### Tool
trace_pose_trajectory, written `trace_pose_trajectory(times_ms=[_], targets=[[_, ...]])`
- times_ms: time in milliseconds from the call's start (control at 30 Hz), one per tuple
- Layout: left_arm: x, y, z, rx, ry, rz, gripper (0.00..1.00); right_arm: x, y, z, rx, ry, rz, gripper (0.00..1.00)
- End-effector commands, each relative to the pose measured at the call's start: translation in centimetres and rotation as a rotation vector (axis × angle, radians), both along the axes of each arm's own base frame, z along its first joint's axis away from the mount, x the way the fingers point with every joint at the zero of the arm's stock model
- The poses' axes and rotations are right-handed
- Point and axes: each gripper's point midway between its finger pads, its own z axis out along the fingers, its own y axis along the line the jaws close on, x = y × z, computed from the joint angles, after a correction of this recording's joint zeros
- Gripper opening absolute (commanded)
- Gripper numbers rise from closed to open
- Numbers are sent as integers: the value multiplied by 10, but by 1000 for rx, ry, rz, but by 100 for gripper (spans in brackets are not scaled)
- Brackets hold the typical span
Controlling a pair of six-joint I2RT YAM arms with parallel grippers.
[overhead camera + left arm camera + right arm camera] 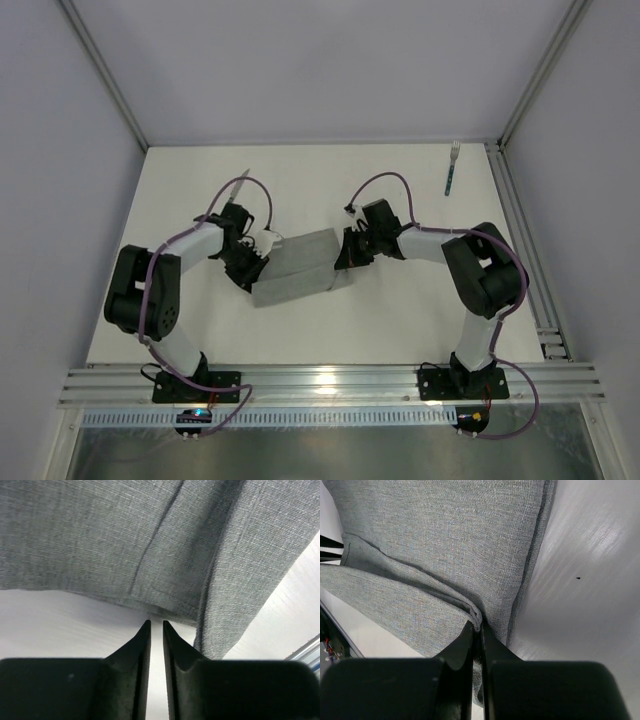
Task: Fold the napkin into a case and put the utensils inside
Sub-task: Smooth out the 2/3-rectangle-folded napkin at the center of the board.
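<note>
The folded napkin (300,268) lies lengthwise between both arms, the right claw (476,626) pinching its right-end fold, the left claw (154,624) slightly parted and empty just short of its edge.

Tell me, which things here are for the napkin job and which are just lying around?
For the job:
- napkin, partly folded
- fork
- knife
- right gripper, pinching the napkin's fold
- left gripper, just off the napkin's edge

Just there:
- near metal rail
- side metal rail
</note>
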Motion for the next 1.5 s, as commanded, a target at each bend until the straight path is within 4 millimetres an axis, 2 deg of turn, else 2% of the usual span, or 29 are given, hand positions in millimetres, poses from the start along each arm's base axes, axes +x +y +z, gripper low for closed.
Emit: trace_pose_trajectory(times_ms=[0, 33, 133, 200, 333, 400, 533, 567, 667, 767, 800, 833, 867, 933, 1133, 1200, 1300, 1333, 1367, 1467], targets=[[22, 3, 24, -47, -78, 69, 23, 11, -4, 3, -29, -34, -17, 3], [24, 5, 30, -54, -89, 88, 32, 10, -3, 3, -30, -32, -13, 3], [39, 10, 56, -81, -168, 145, 45, 9, -4, 1, -31, -29, -9, 3], [49, 10, 75, -104, -233, 164, 48, 8, -4, -1, -34, -26, -5, 3], [44, -14, 101, -249, -246, 142, 56, 8, -4, -1, -32, -23, -7, 3], [33, -21, 101, -276, -214, 109, 58, 8, -4, -1, -31, -23, -8, 3], [6, -23, 69, -183, -146, 6, 59, 9, -4, -1, -34, -28, -9, 3], [5, -18, 61, -135, -145, -2, 59, 8, -4, 0, -34, -28, -8, 3], [2, -23, 47, -113, -128, -37, 58, 9, -5, -2, -36, -26, -9, 3], [5, -27, 40, -112, -110, -39, 45, 9, -4, -2, -35, -25, -8, 3], [7, -28, 38, -110, -107, -33, 29, 9, -4, -1, -35, -27, -9, 3], [9, -27, 36, -106, -105, -28, 22, 9, -5, 0, -34, -28, -9, 3], [10, -26, 32, -93, -99, -20, 10, 8, -4, 0, -34, -29, -6, 3], [17, -25, 28, -78, -118, -2, 0, 7, -5, -2, -37, -28, -2, 3], [30, -10, 5, 15, -140, 44, 0, 9, -5, 1, -38, -44, 5, 3], [31, -9, -4, 22, -138, 46, 0, 10, -5, 3, -35, -56, 6, 3], [28, -15, -7, -9, -117, 39, 0, 11, -5, 7, -33, -67, 12, 5], [27, -16, -7, -16, -113, 35, 0, 11, -4, 9, -32, -71, 14, 10], [25, -19, -7, -31, -105, 33, 0, 11, -4, 12, -26, -78, 18, 28], [27, -19, -4, -34, -114, 31, 0, 13, -1, 32, -7, -119, 37, 48]])
